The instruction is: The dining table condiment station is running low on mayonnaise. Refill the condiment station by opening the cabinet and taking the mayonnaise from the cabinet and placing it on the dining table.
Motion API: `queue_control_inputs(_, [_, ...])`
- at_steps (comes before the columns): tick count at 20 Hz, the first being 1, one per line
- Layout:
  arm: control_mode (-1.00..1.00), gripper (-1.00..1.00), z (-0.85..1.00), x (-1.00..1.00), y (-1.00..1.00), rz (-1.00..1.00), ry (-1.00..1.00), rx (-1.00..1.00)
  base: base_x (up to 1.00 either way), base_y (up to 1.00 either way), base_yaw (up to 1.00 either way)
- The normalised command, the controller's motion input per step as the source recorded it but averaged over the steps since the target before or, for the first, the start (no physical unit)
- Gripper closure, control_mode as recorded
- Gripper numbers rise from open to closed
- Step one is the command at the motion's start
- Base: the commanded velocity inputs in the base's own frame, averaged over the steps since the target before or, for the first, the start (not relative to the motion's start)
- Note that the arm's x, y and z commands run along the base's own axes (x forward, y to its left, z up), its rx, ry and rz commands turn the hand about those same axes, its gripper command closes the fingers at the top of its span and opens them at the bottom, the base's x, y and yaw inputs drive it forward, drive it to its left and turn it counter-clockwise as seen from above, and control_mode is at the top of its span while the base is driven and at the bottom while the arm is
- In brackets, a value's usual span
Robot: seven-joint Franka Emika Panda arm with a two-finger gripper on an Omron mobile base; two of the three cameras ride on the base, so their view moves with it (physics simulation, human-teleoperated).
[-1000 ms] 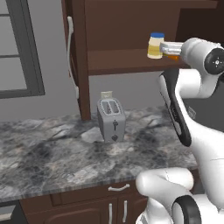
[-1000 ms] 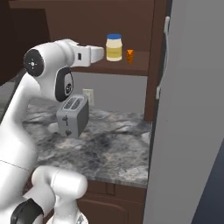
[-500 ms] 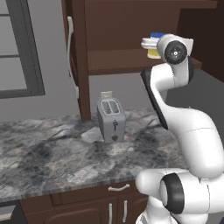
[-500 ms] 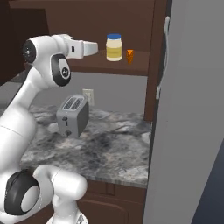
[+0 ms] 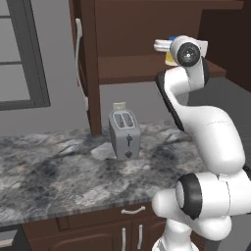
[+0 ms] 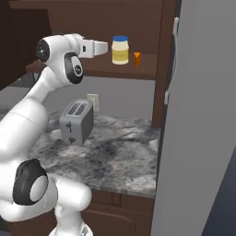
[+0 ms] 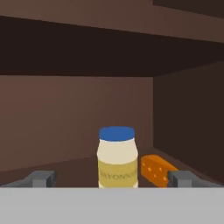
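The mayonnaise (image 7: 117,157), a cream jar with a blue lid, stands upright on the shelf of the open cabinet (image 6: 92,18). Straight ahead in the hand view, it sits a little beyond my gripper (image 7: 111,180), whose fingertips (image 7: 41,178) are spread wide on either side, open and empty. From the right base view the gripper (image 6: 106,47) points at the mayonnaise (image 6: 120,50) from the left, a short gap away. In the left base view my wrist hides most of the mayonnaise (image 5: 169,55). The dining table is out of view.
An orange wedge (image 7: 157,170) lies just right of the jar on the same shelf. A silver toaster (image 5: 125,135) stands on the marbled counter (image 5: 59,171) below. The cabinet doors hang open at both sides, their bar handles (image 6: 170,60) showing.
My wrist has swung in toward the cabinet and the hand has risen slightly, level with the jar. The jar and the wedge have not moved.
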Motion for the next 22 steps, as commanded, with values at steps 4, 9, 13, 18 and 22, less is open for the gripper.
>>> queue_control_inputs(4, [-1.0, -1.0, -0.07, 0.59, -0.23, 0.05, -0.03, 0.0, 0.0, 0.0, 0.0])
queue_control_inputs(9, [-1.0, -1.0, -0.12, 0.39, -0.41, 0.04, 0.0, 0.0, 0.0, 0.0, 0.0])
queue_control_inputs(13, [-1.0, -1.0, -0.27, 0.37, -0.27, 0.02, 0.0, 0.0, 0.0, 0.0, 0.0])
queue_control_inputs(18, [-1.0, -1.0, 0.0, 0.59, -0.02, 0.01, 0.0, 0.0, 0.0, 0.0, 0.0])
queue_control_inputs(22, [-1.0, -1.0, 0.04, 0.51, -0.09, 0.02, 0.0, 0.0, 0.0, 0.0, 0.0])
